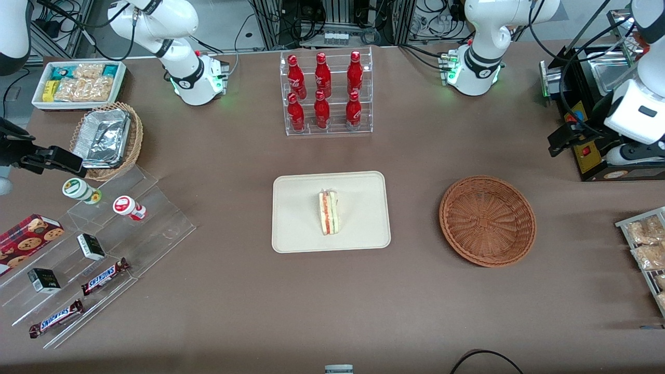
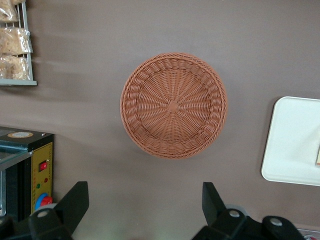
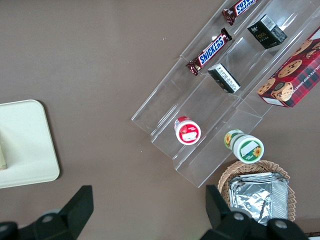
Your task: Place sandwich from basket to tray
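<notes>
The sandwich (image 1: 328,212), a pale wedge with pink and green filling on its edge, lies on the cream tray (image 1: 296,228) in the middle of the table. The reddish-brown wicker basket (image 1: 487,221) sits beside the tray toward the working arm's end and holds nothing. My gripper (image 1: 563,139) hangs raised above the table, farther from the front camera than the basket and apart from it. In the left wrist view the gripper (image 2: 145,192) is open with nothing between its fingers, looking down on the basket (image 2: 173,105), the tray's edge (image 2: 292,145) and a sliver of sandwich (image 2: 318,155).
A clear rack of red bottles (image 1: 327,93) stands farther back than the tray. A black machine (image 1: 587,130) and a wire rack of snack bags (image 1: 647,244) are at the working arm's end. An acrylic step shelf (image 1: 156,218), a tan basket with foil containers (image 1: 106,137) and a white snack box (image 1: 78,83) are at the parked arm's end.
</notes>
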{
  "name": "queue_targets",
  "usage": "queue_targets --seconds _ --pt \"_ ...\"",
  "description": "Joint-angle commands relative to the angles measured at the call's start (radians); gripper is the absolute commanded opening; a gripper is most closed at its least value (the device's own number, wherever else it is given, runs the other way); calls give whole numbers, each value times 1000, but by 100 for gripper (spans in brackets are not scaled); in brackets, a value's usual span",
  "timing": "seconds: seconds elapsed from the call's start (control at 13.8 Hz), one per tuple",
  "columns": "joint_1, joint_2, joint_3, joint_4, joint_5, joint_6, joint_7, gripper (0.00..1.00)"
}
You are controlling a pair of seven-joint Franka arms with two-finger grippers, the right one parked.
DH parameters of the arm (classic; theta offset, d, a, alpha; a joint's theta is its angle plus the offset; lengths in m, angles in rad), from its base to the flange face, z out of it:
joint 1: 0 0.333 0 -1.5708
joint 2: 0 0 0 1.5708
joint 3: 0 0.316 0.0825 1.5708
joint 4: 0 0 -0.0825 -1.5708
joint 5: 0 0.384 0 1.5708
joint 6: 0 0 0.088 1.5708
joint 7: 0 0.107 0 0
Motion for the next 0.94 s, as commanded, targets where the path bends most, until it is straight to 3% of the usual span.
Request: queue_targets --seconds 0.0,0.51,0.87 --pt "3 -6 -5 7 -17 -26 27 100" --pt "9 -3 1 11 -24 -26 209 100" --pt "7 -8 5 30 -21 -42 194 100"
